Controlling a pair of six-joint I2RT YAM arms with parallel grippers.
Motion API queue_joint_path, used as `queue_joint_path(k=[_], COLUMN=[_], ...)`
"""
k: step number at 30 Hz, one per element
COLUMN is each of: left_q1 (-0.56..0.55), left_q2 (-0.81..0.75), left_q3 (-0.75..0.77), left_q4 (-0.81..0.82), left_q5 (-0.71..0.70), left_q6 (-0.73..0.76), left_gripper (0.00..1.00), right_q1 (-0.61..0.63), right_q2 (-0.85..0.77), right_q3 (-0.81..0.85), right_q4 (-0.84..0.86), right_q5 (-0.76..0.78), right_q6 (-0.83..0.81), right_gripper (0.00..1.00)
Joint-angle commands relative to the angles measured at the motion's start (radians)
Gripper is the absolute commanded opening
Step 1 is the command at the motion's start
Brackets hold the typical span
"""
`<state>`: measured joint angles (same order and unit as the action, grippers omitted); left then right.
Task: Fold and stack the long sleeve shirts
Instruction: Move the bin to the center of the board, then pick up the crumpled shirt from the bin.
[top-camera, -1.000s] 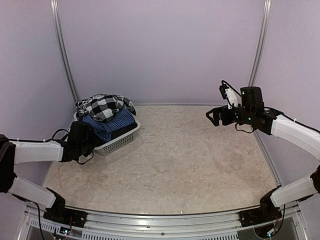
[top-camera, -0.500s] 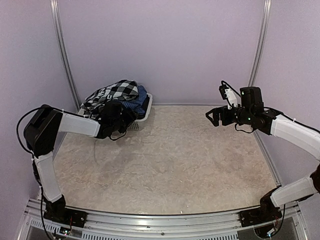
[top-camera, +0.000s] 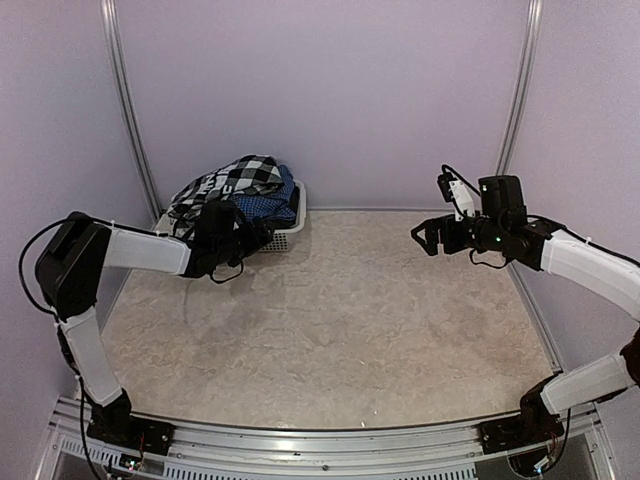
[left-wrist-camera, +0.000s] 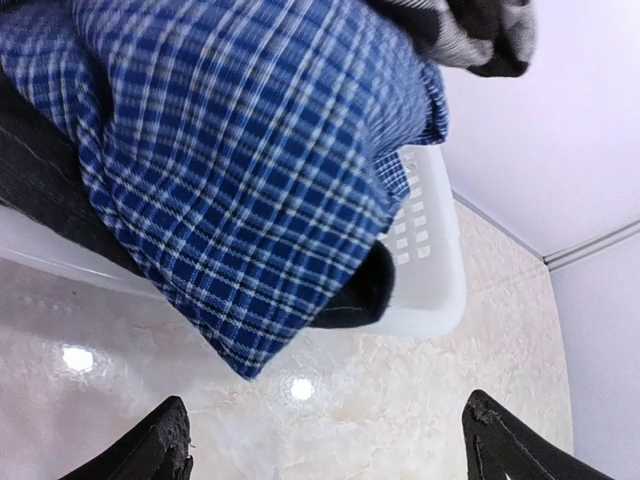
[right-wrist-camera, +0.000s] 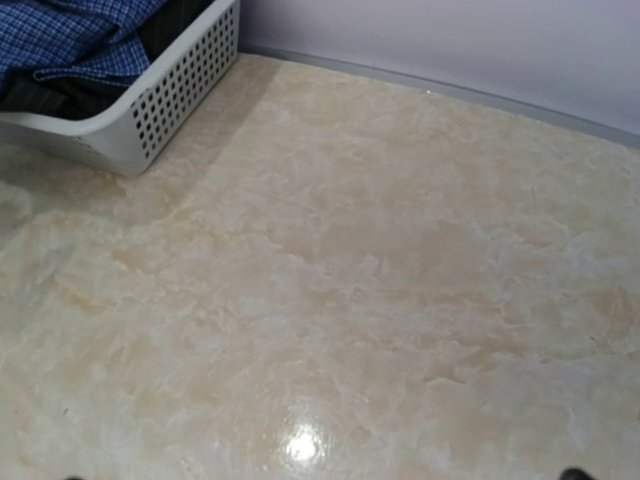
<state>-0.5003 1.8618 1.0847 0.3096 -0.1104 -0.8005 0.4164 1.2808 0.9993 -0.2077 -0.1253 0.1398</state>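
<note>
The long sleeve shirts lie heaped in a white mesh basket (top-camera: 287, 236) at the back left, against the wall. On top is the black-and-white check one (top-camera: 240, 176), and the blue check one (top-camera: 277, 201) hangs over the rim beneath it. In the left wrist view the blue shirt (left-wrist-camera: 230, 170) droops over the basket wall (left-wrist-camera: 432, 270), with a dark cloth (left-wrist-camera: 355, 300) under it. My left gripper (left-wrist-camera: 325, 445) is open just in front of the basket, with only bare table between its fingers. At the right, my right gripper (top-camera: 430, 232) hangs open above the table and holds nothing.
The marbled beige table (top-camera: 360, 320) spreads out in front of the basket. Lilac walls close the back and sides, with metal rails (top-camera: 125, 110) at the corners. In the right wrist view the basket (right-wrist-camera: 170, 100) is at the upper left.
The basket has gone from the left side of the table to the back wall with my left gripper. That gripper has since opened wide and drawn slightly back. The right arm has not moved.
</note>
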Motion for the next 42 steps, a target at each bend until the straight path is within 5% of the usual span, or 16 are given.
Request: queue_joint_path(k=[1,6,11,17,25,31,42], left_q1=[0.048,0.116,0.119,0.133,0.156,0.18,0.183], left_q2=[-0.137,-0.153,-0.005,0.17,0.273,0.318,0.27], left_q3=[-0.016,0.169,0.537,0.853,0.954,0.945,0.841], left_q4=[-0.074,-0.248,-0.578,-0.749,-0.783,-0.738,-0.589], left_q5=[0.054,0.168,0.137,0.091,0.094,0.022,-0.019], left_q6=[0.152,0.353,0.561,0.684,0.774,0.759,0.779], left_gripper=[0.89,0.9,0.99,0.99,0.99,0.83,0.22], right_q1=[0.017,0.02,0.026,0.03,0.031,0.031,0.031], right_q2=[-0.009,0.009,0.036,0.06,0.079,0.096,0.108], right_q3=[-0.014,-0.006,0.003,0.012,-0.007,-0.016,-0.013], right_q4=[-0.019,-0.013,-0.007,-0.01,0.0,0.012,0.01], right_q5=[0.006,-0.01,-0.028,-0.036,-0.042,-0.055,-0.056], right_q6=[0.004,-0.004,-0.008,-0.009,0.001,0.011,0.009], right_gripper=[1.0,1.0,1.0,1.0,1.0,0.99,1.0])
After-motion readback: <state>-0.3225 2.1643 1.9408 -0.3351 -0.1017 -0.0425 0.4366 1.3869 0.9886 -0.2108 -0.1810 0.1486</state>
